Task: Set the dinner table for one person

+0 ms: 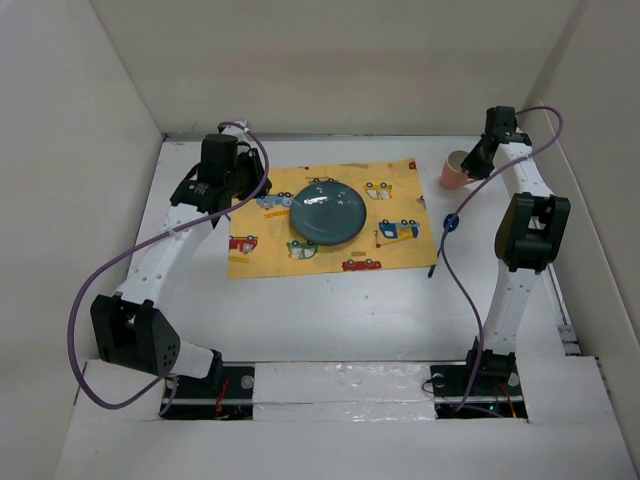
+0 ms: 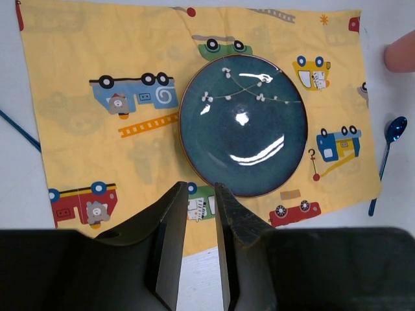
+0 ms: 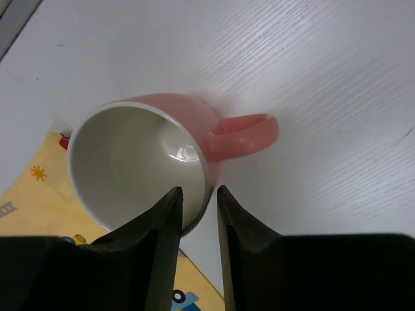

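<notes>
One pink mug (image 3: 162,162) rim pinched by right gripper (image 3: 198,197).
</notes>
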